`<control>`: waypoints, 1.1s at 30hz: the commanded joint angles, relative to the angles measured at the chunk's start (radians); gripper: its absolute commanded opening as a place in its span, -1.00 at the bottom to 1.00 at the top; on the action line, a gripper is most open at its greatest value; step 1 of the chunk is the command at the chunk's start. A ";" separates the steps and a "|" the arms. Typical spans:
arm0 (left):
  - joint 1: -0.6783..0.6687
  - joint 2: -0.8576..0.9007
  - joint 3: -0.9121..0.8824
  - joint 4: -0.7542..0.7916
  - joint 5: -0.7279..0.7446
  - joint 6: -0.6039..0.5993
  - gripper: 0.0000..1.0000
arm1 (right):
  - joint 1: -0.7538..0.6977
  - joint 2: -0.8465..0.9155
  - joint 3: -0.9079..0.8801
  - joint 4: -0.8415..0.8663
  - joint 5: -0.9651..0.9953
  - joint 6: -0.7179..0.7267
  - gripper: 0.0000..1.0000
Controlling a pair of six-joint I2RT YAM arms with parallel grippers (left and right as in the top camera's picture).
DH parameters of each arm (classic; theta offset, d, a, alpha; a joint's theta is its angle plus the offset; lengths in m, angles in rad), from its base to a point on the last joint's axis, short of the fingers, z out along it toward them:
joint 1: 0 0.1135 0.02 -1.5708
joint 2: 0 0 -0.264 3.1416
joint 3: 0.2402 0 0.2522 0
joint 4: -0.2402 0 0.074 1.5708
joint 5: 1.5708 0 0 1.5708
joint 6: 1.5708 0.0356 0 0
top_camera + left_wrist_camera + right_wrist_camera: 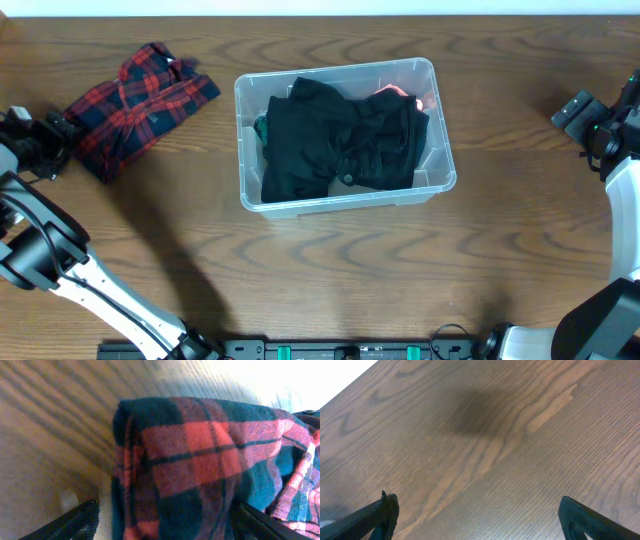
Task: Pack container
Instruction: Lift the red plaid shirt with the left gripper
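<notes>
Left tool (165, 527) is sitting spread wide, well to the left of the container (300, 208), its fingers (75, 522) straddling the folded edge of a plaid shirt (200, 455); whether they are touching the cloth I cannot tell. Right tool (480, 520) is hanging wide too, holding nothing, well to the container's right over the worktop (495, 435). The container is sitting on the worktop between both tools, with a black garment (345, 140) filling most of it, pink cloth (400, 93) and green cloth (260, 128) peeking out beside that.
</notes>
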 commanded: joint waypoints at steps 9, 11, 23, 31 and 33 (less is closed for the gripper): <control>-0.146 0.062 -0.007 0.035 0.075 0.006 0.08 | -0.003 0.005 0.016 0.000 0.010 0.013 0.99; -0.158 0.061 -0.006 0.037 0.079 -0.036 -0.40 | -0.003 0.005 0.016 0.000 0.010 0.013 0.98; -0.146 -0.063 0.000 0.022 0.281 -0.143 -0.88 | -0.003 0.005 0.016 0.000 0.010 0.013 0.99; -0.167 -0.354 0.000 0.018 0.290 -0.200 -0.88 | -0.003 0.005 0.016 -0.001 0.010 0.013 0.98; -0.182 -0.441 0.000 0.016 0.290 -0.219 -0.88 | -0.003 0.005 0.016 -0.001 0.010 0.013 0.99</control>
